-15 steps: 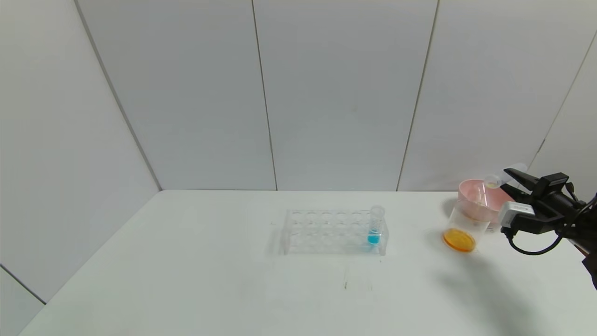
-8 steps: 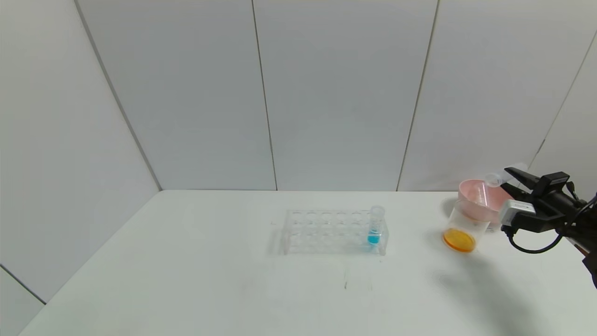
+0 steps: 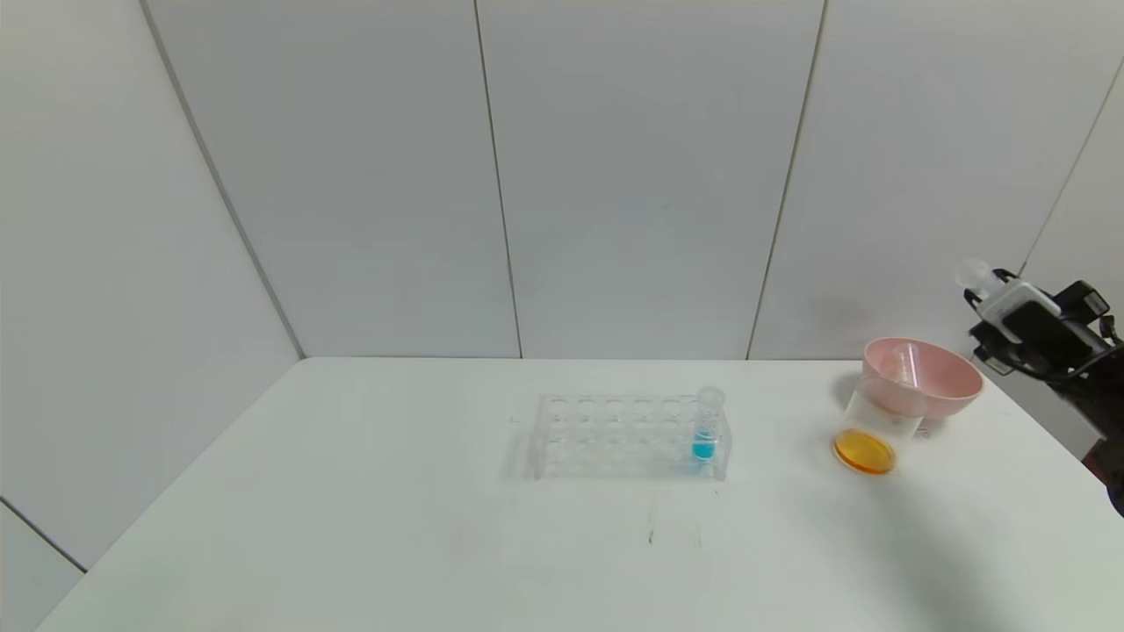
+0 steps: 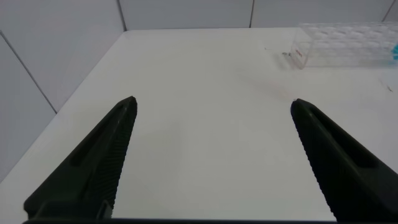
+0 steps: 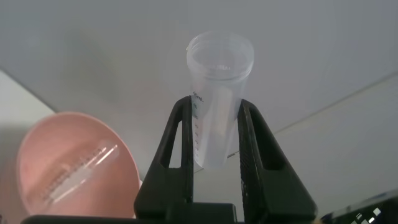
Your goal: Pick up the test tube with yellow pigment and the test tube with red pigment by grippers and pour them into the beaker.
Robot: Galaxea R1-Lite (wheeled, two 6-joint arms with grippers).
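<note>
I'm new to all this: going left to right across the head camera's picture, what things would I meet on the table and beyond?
Clear tube rack → blue-liquid tube standing at its right end → beaker with orange liquid → right gripper raised, holding an emptied test tube.

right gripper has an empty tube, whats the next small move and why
Probably lower the right gripper over the pink bowl and let go: its tube looks empty, the beaker holds orange liquid, and one tube already lies in that bowl.

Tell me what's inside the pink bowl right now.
One empty clear test tube lies on its side in the pink bowl. The head view shows it over the bowl's rim. The bowl's near inner side is hidden there.
</note>
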